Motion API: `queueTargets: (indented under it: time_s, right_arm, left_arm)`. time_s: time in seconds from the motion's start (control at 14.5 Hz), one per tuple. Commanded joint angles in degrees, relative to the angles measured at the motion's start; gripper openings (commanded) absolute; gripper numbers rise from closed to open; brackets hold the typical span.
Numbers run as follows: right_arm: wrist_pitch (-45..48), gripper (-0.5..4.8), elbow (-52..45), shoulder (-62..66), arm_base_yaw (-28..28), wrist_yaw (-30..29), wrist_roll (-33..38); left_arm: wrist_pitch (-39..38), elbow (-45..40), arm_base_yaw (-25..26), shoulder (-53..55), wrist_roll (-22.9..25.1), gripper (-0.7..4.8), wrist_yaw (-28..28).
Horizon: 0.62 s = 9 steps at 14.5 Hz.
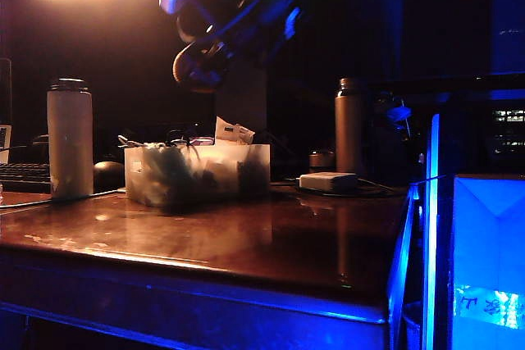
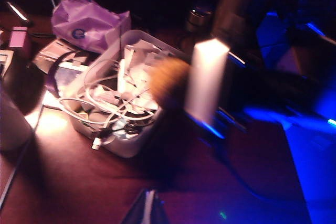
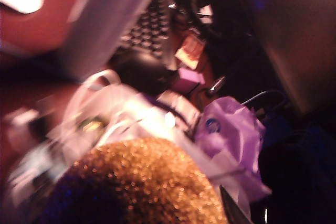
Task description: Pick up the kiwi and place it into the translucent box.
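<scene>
The right gripper [image 1: 199, 67] pinched the kiwi [image 3: 142, 182] above the translucent box [image 1: 197, 174]; the left gripper's state could not be told; centring first seemed wise.

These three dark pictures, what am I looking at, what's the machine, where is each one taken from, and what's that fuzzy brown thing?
It is a robot with two arms, each ending in a two-finger gripper. One picture comes from a camera off to the side of the table; the other two come from cameras on the arms' wrists.

In the side view the right gripper hangs in the air above the translucent box, a frosted tub full of cables and papers. It is closed on the kiwi, the fuzzy golden-brown fruit that fills the right wrist picture. The left wrist picture shows the same fruit as a blur at the tub's edge.

The left gripper shows only as a dark tip, so I cannot tell whether it is open.

Also on the table: a white bottle, a metal bottle and a white adapter.
</scene>
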Motion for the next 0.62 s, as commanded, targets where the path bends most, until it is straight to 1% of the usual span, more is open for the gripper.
queueTargets:
  time_s: [0.07,0.14,0.21,0.28,0.35,0.41,0.62]
  right_arm:
    - [0.5,2.63,10.2,7.6,-0.4,-0.9,4.3]
    - [0.5,2.63,15.0,12.3,-0.8,-0.8,5.8]
    - [0.3,2.64,16.9,14.6,-1.1,-0.5,6.1]
    - [0.3,2.87,17.4,15.8,-1.3,-0.2,6.2]
    - [-0.9,3.86,17.3,16.0,-1.4,-0.2,6.2]
    - [-1.2,4.60,17.3,15.9,-1.4,-0.2,6.4]
    - [0.0,4.63,17.3,15.8,-1.4,-0.2,6.4]
  left_arm:
    - [0.7,0.3,0.0,-0.1,0.0,-0.04,0.2]
    - [0.7,0.3,0.0,-0.1,0.0,-0.04,0.2]
    - [0.7,0.3,0.0,-0.1,0.0,-0.04,0.2]
    - [0.7,0.3,0.0,-0.1,0.0,-0.04,0.2]
    - [0.7,0.3,0.0,-0.1,0.0,-0.04,0.2]
    - [0.7,0.3,0.0,-0.1,0.0,-0.04,0.2]
    - [0.7,0.3,0.0,-0.1,0.0,-0.04,0.2]
